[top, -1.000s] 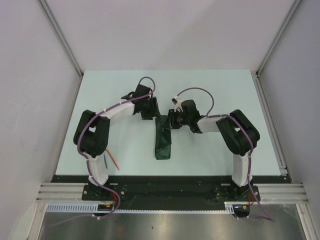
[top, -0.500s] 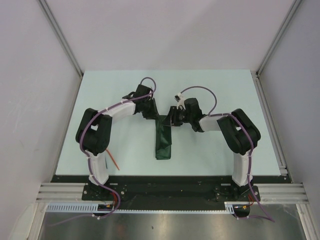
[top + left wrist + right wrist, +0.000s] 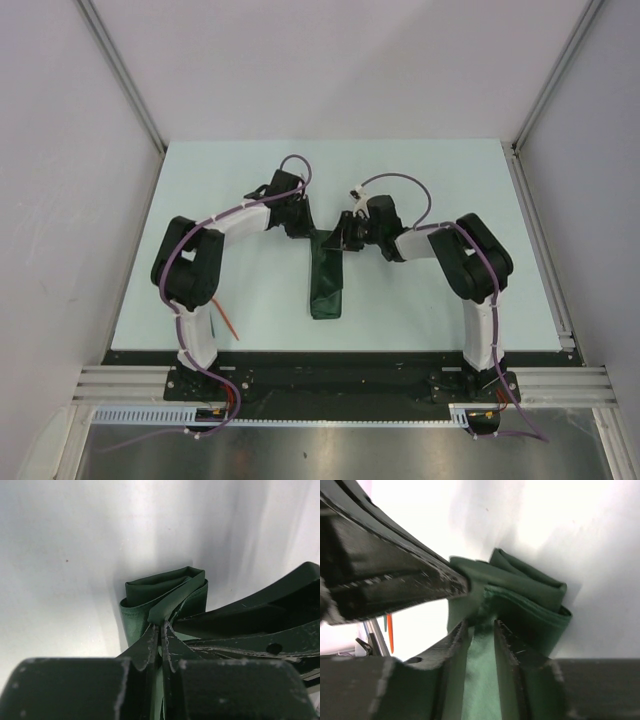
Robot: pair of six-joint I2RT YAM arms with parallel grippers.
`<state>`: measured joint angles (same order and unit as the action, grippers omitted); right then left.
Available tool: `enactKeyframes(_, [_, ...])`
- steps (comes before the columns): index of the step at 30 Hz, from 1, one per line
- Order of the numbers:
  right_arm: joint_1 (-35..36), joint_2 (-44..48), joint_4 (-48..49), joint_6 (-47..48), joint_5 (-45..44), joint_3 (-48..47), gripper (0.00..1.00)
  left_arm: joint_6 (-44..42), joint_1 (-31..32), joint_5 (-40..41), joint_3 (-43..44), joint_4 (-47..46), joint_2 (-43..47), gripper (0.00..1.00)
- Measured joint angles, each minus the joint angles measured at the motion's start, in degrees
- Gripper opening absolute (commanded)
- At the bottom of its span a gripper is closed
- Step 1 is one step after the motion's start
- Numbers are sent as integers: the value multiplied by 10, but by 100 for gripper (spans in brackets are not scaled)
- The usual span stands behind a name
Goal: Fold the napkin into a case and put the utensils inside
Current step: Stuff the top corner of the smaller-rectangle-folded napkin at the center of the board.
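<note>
Dark green and plain, your soft cloth napkin (image 3: 326,285) lies on the pale surface (image 3: 440,190) as a narrow, long strip, running from near the arms' bases away toward the middle. Its near end lies flat. Its far end is bunched and lifted where your two pincers meet. From the left wrist, that end (image 3: 165,587) shows as several stacked layers with rounded folds, one fold drawn up into the fingers. From the right wrist, the same layered end (image 3: 532,592) curls open like a loose roll.

Your left pincer (image 3: 305,228) is clenched on a thin fold of the napkin; in its own camera the pincer (image 3: 160,636) has its jaws nearly meeting with cloth between them. Your right pincer (image 3: 343,238) is also grasping the napkin: close up (image 3: 478,630), cloth fills the gap between its fingers.

Both arms reach forward with elbows pushed outward and forearms turned inward, so the wrists face each other over the strip's far end, almost touching.

A slender orange-red plastic utensil (image 3: 229,323) and a thin teal-green plastic utensil (image 3: 213,322) lie side by side by the left arm's base, well apart from the napkin.
</note>
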<state>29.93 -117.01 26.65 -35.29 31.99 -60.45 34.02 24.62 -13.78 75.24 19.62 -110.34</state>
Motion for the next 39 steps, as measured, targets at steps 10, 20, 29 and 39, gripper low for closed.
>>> enactKeyframes(10, [7,-11,-2,-5,-7,-26,8,5,-1,-3,-24,-17,5,2])
enactKeyframes(20, [4,-4,-5,-11,-11,-19,10,5,-1,-5,-30,-24,7,2])
enactKeyframes(29, [-15,48,-42,-7,-28,0,34,5,-1,-13,-37,-29,7,1])
enactKeyframes(39, [29,14,-166,45,-110,-96,43,12,-1,-18,-49,-45,7,0])
